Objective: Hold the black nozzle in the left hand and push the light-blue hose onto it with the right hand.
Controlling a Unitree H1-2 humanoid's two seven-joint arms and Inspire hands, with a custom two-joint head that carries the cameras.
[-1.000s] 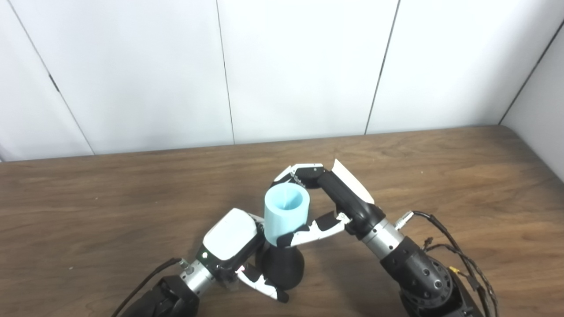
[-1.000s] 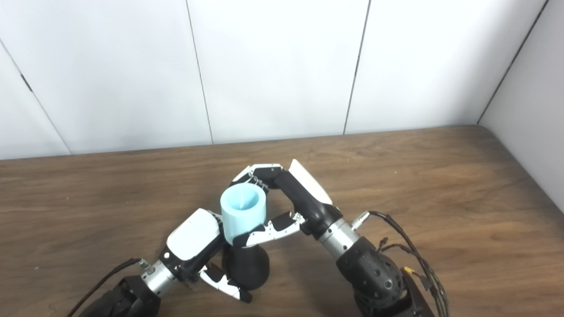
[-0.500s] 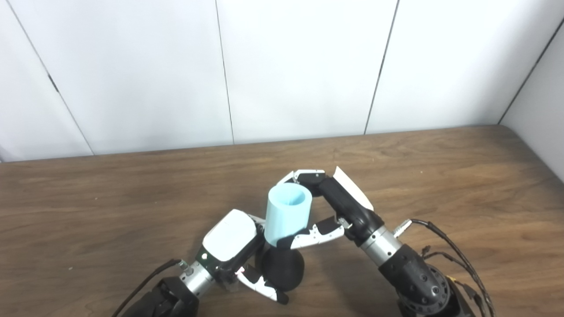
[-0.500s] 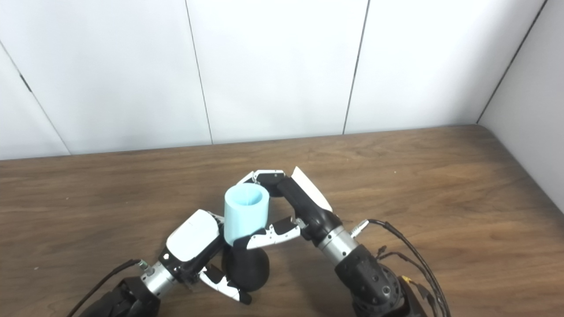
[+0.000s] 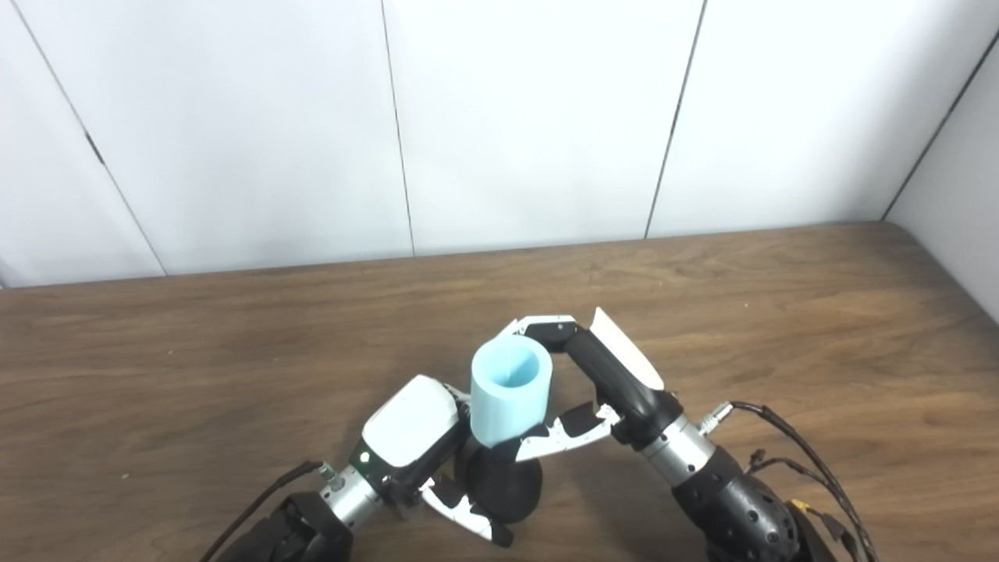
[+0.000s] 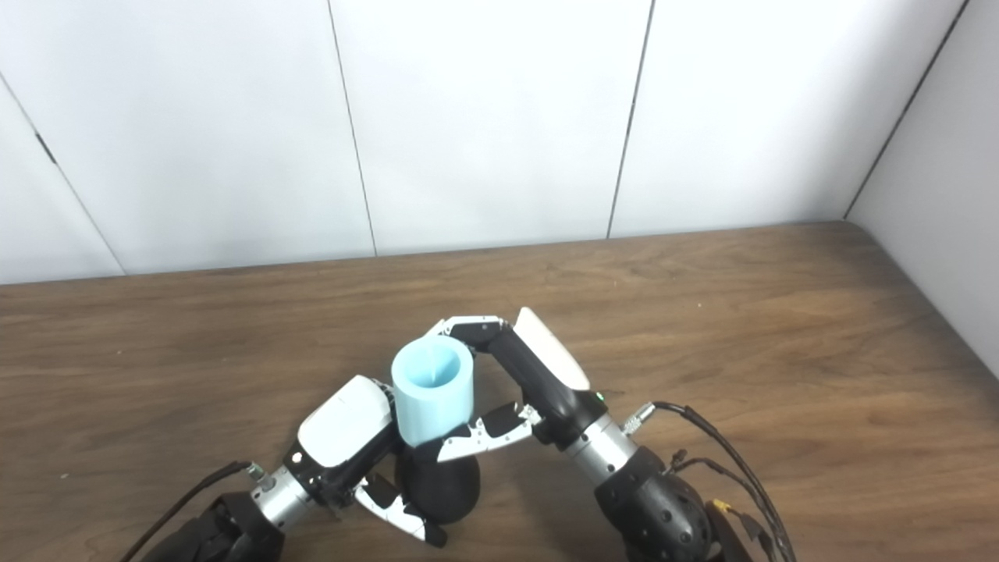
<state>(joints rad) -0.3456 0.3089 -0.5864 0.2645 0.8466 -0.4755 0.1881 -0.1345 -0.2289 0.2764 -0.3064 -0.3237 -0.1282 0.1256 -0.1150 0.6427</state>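
Observation:
The black nozzle (image 5: 503,490) stands upright near the table's front edge, its rounded base held by my left hand (image 5: 414,441), which is shut on it. A light-blue hose piece (image 5: 510,389), a short open cylinder, sits upright on top of the nozzle; their meeting point is hidden by fingers. My right hand (image 5: 597,386) is shut on the hose, fingers curled over its far rim and thumb under its lower edge. In the right eye view the hose (image 6: 432,389) and the nozzle (image 6: 437,485) line up one above the other.
The brown wooden table (image 5: 780,312) reaches back to a white panelled wall (image 5: 531,117) and another wall at the right. Loose cables (image 5: 796,453) trail from my right forearm.
Both hands with the hose and nozzle have shifted slightly toward the front edge. The hose sits a little lower over the nozzle than a second ago.

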